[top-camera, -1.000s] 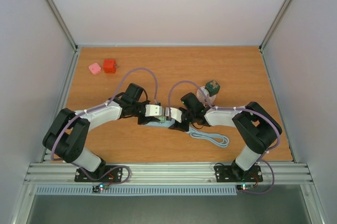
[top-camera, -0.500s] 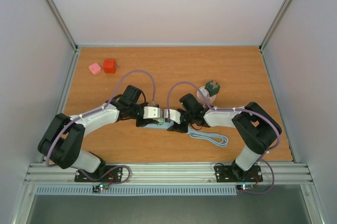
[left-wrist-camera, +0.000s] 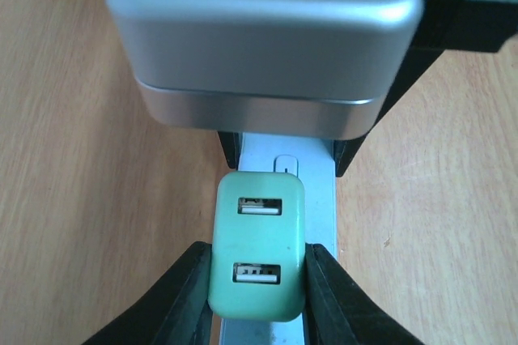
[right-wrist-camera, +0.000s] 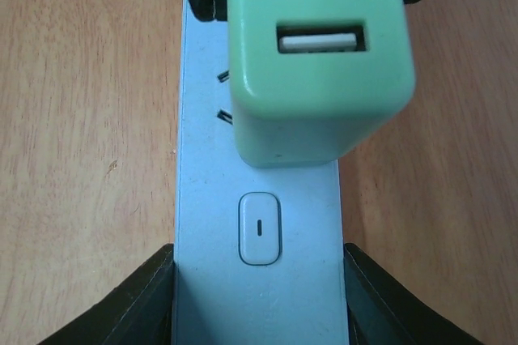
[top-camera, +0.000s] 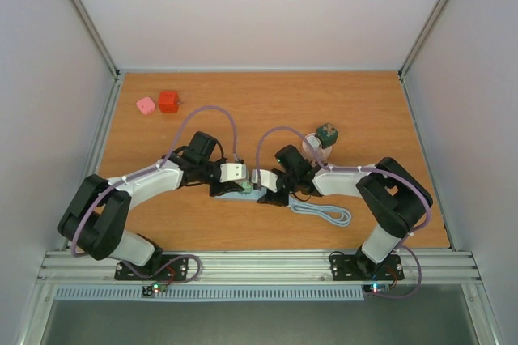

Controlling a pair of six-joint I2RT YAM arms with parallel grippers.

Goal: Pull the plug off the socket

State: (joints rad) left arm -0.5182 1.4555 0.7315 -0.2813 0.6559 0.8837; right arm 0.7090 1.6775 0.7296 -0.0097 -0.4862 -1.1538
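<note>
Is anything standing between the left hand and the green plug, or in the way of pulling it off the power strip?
Nothing visible does. The left hand grips the green plug on both sides, and the right hand clamps the power strip. Seen from the top camera, the space above the plug looks free.

My left end effector (left-wrist-camera: 257, 284) and right end effector (right-wrist-camera: 259, 296) sit nose to nose over the pale blue plastic power strip (right-wrist-camera: 259, 199), with almost no gap between them. The right one's silver body crowds just above the mint-green USB charger plug (left-wrist-camera: 257, 223). On the near side, a coiled grey cable (top-camera: 324, 214) lies beside the right arm. Just behind that arm stand a small dark green box (top-camera: 327, 132) and a pale round object (top-camera: 312, 146). A pink block (top-camera: 146, 105) and a red block (top-camera: 167, 101) occupy the far left corner. Elsewhere the orange-brown wooden worktop (top-camera: 364, 102) gives me open passage, bounded by white enclosure walls (top-camera: 48, 78).
</note>
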